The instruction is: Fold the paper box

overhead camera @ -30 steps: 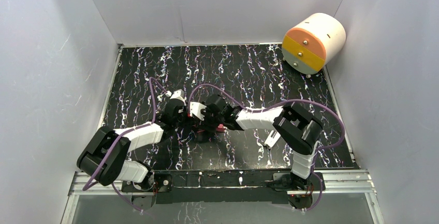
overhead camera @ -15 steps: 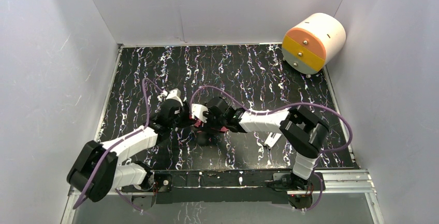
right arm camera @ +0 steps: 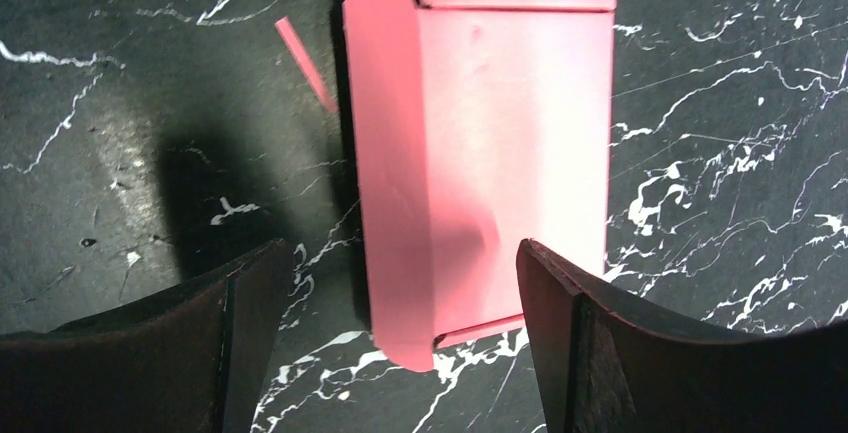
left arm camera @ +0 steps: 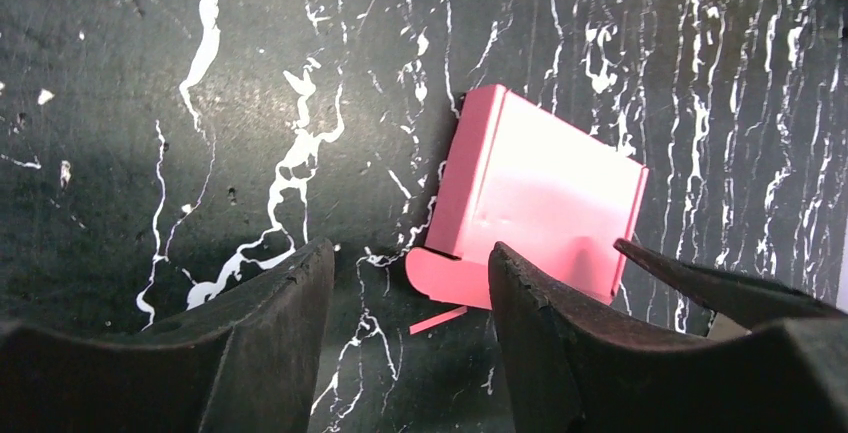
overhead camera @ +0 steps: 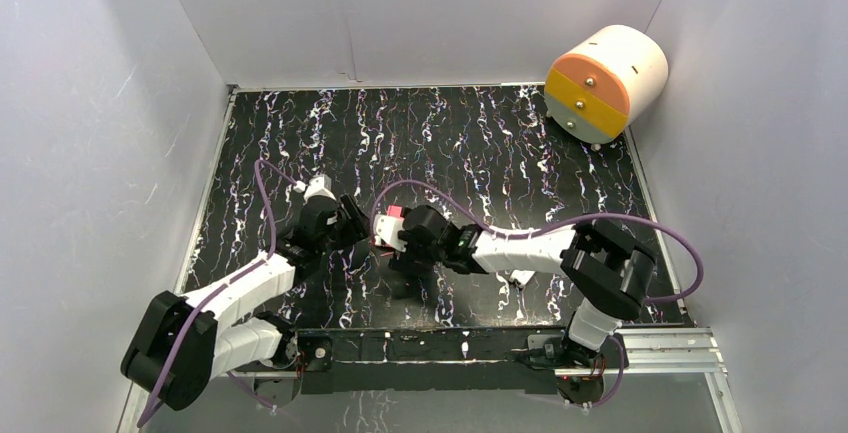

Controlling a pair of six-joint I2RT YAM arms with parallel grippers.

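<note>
Lining up the next fold on the paper box point(left arm camera: 540, 198), with nothing gripped yet.

Reaching low from the near edge with both arms: jaws apart and empty on the left gripper point(left arm camera: 410, 258), just beside the box; jaws spread likewise on the right gripper point(right arm camera: 400, 253), straddling its near end mid-table point(overhead camera: 500, 133). Probably calls for closing on the raised side flap point(right arm camera: 385, 153) and creasing it inward. Farthest back, the white-and-orange cylinder point(overhead camera: 605, 83).

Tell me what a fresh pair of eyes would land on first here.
The shallow pink-red card box lies on the middle of the black white-veined table, with the left arm's jaws and the right arm's jaws both open close by it. The big white-and-orange cylinder sits in the far right corner.
</note>
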